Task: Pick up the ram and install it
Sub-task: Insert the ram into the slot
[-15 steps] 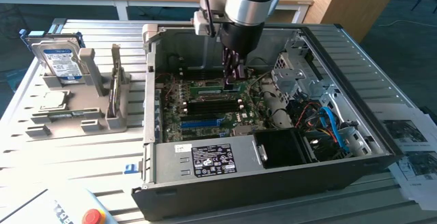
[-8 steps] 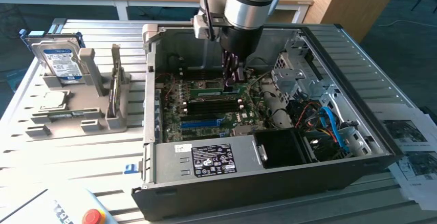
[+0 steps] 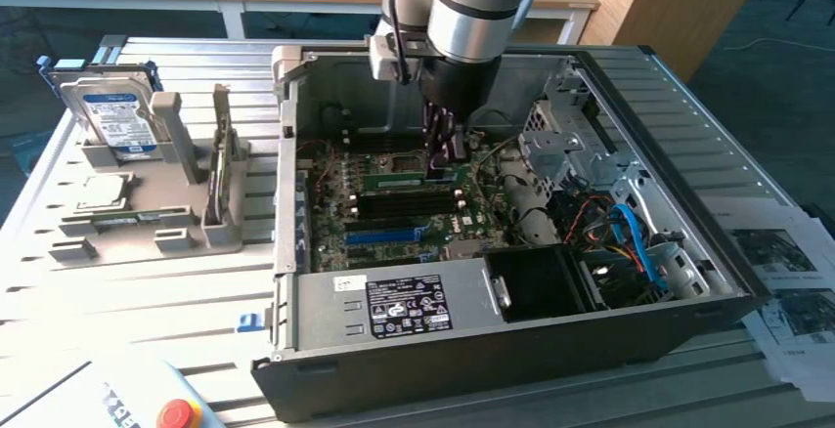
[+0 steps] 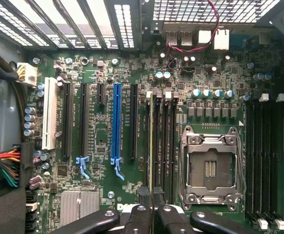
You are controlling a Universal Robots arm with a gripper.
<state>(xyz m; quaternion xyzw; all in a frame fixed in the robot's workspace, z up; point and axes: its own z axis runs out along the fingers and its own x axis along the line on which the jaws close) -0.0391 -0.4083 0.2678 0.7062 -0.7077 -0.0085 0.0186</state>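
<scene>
Two views split the scene for me. From the exterior view I see the arm (image 3: 470,8) reaching down into the open computer case (image 3: 522,360), which sits on the slatted tabletop (image 3: 170,291). A hard drive (image 3: 115,120) stands in a grey holder at the frame's upper left. The claw (image 3: 444,149) hangs over the middle of the motherboard (image 3: 391,203), but from this angle I cannot make out what is between its fingers.

The wrist view fills that in. The claw (image 4: 154,210) is closed on the ram (image 4: 151,146), one dark finger pressed to each face. I see the stick edge-on as a thin pale green line running straight out from between the fingertips. It lies along the dark memory slots (image 4: 166,146), between the long blue slot (image 4: 116,122) and the processor socket (image 4: 210,168), closer to the socket. I cannot tell whether the ram is seated in a slot or just above one.
</scene>
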